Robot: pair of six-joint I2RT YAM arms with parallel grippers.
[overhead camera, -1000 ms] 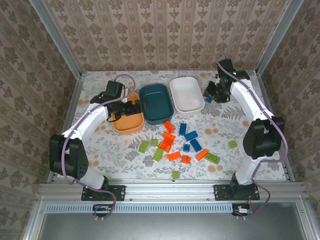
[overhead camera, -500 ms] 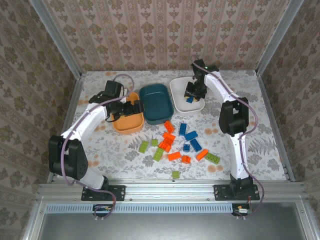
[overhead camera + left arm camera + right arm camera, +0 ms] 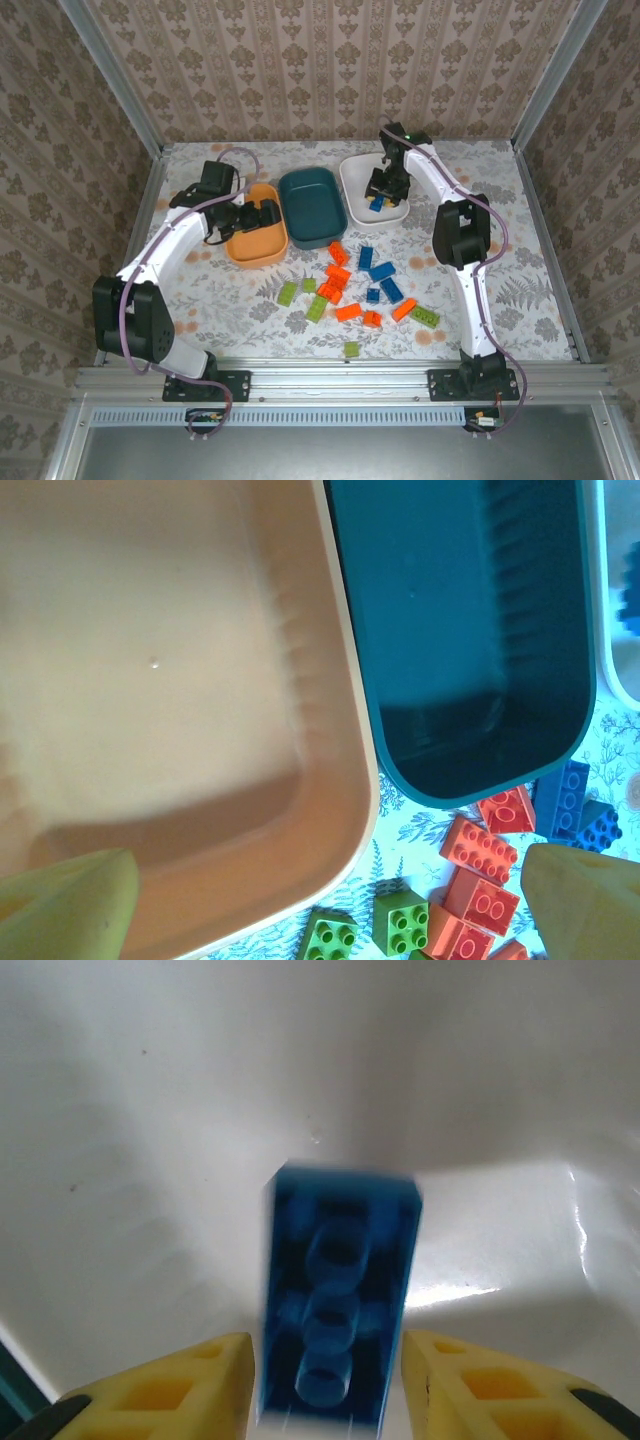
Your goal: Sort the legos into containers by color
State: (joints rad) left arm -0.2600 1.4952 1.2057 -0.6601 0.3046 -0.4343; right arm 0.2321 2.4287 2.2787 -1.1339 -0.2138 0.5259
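Blue brick (image 3: 340,1300) sits loose between the slightly parted fingers (image 3: 180,1390) of the right hand (image 3: 327,1385) over the one-o'clock white dish (image 3: 150,1080); widen before lifting.

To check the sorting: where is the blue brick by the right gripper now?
The blue brick is between the fingers of the right gripper, over the floor of the white dish, which stands right of the dark teal dish in the top view.

**Camera Layout**
Your top view looks down from behind the arm bases (image 3: 210,385) over the table (image 3: 530,260); your left wrist view sits close above the orange dish (image 3: 150,680) and teal dish (image 3: 460,630); your right wrist view faces the white dish (image 3: 150,1110), nearer still; the top view shares all three.
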